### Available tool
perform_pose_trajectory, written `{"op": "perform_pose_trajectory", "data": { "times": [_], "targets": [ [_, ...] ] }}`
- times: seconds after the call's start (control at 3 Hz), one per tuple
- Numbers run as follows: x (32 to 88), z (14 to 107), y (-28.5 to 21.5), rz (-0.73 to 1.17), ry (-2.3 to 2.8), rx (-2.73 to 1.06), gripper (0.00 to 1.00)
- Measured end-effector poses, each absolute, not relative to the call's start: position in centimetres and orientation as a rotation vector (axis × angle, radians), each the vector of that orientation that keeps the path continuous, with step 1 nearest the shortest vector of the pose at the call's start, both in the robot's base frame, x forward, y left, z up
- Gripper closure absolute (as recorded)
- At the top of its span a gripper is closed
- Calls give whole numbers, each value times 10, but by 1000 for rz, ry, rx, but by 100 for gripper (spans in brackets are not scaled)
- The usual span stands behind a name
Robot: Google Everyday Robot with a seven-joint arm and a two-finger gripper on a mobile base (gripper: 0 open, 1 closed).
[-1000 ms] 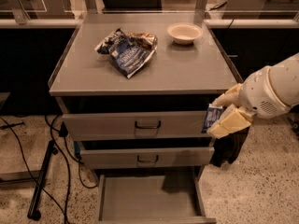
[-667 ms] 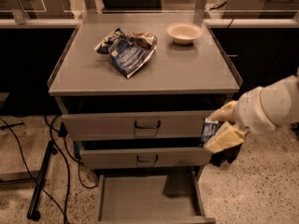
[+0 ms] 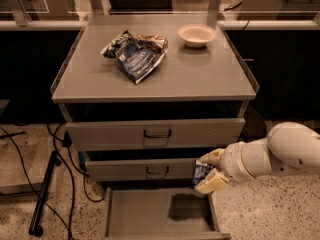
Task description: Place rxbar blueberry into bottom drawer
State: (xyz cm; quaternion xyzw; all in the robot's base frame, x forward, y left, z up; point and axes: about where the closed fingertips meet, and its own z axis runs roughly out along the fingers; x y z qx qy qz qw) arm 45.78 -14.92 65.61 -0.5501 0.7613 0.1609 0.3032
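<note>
Camera view: a grey three-drawer cabinet [image 3: 210, 79] fills the middle of the scene. On its top, a wrinkled blue-and-silver chip bag [image 3: 136, 55] lies at 11 o'clock and a pale round bowl [image 3: 197, 35] stands upright at 1 o'clock, the two well apart. Below the top, the upper drawer [image 3: 110, 133] and the middle drawer [image 3: 120, 170] are pushed in, each with a black handle at its centre. The bottom drawer [image 3: 135, 211], at 6 o'clock, is pulled out, showing a plain grey floor with a dark shadow on its right half. A white arm [image 3: 280, 153] enters from 4 o'clock and ends in the gripper [image 3: 202, 174] at 5 o'clock, level with the right end of the middle drawer's front. Its two pale fingers [image 3: 213, 182] are clenched one above the other on the rxbar blueberry [image 3: 200, 172], a small dark blue wrapper held on edge between them. The bar hangs just above the right rear corner of the bottom drawer, clear of the drawer floor. Black cables [image 3: 65, 174] trail over the speckled floor at 8 o'clock.
</note>
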Motion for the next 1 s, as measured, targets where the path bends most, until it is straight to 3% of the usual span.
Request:
{"op": "perform_pose_trajectory", "data": {
  "times": [0.33,1.0],
  "targets": [
    [456,668,-150,412,2017,-1468,100],
    [448,560,-135,447,1983,-1497,100]
  ]
}}
